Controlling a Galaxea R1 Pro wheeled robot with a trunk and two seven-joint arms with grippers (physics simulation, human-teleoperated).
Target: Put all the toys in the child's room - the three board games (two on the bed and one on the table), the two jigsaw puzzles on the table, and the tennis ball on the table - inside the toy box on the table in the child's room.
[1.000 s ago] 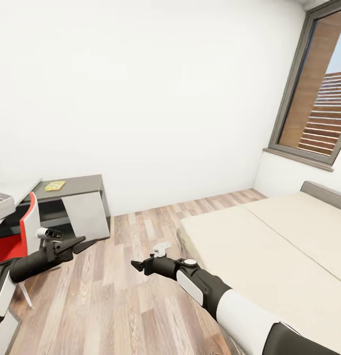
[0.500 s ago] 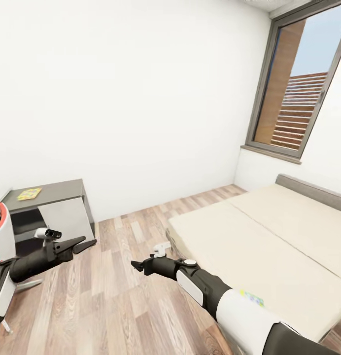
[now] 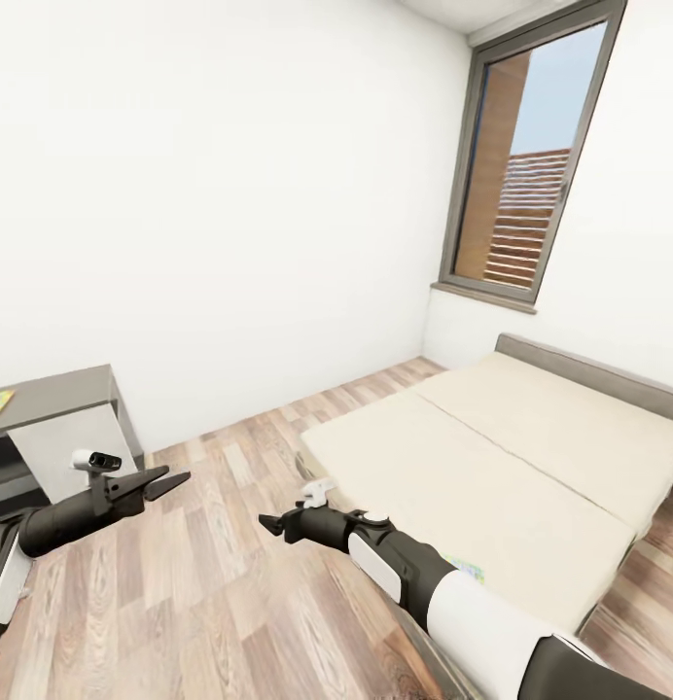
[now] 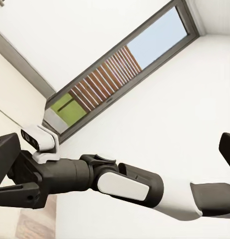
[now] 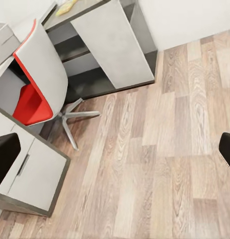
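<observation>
Camera swung right since a second ago: bed (image 3: 531,457) now more fully in view on the right, dark cabinet (image 3: 54,408) slid to left edge, red chair gone from head view. Colourful board game (image 3: 470,569) lies flat on mattress near edge, part hidden behind right forearm. Left gripper (image 3: 157,480) fingers spread apart, empty, over wood floor (image 3: 210,603). Right gripper (image 3: 270,525) jaws parted, empty. Right wrist view: red chair (image 5: 37,84), table drawers (image 5: 25,174), cabinet. Window (image 3: 521,165) beyond bed.

A: What is that long thing?
B: It is the robot's other arm (image 4: 119,181), black and white, with a little camera (image 4: 39,142) on it.
A: And behind?
B: A window (image 4: 107,74) in a white wall (image 4: 169,109).
</observation>
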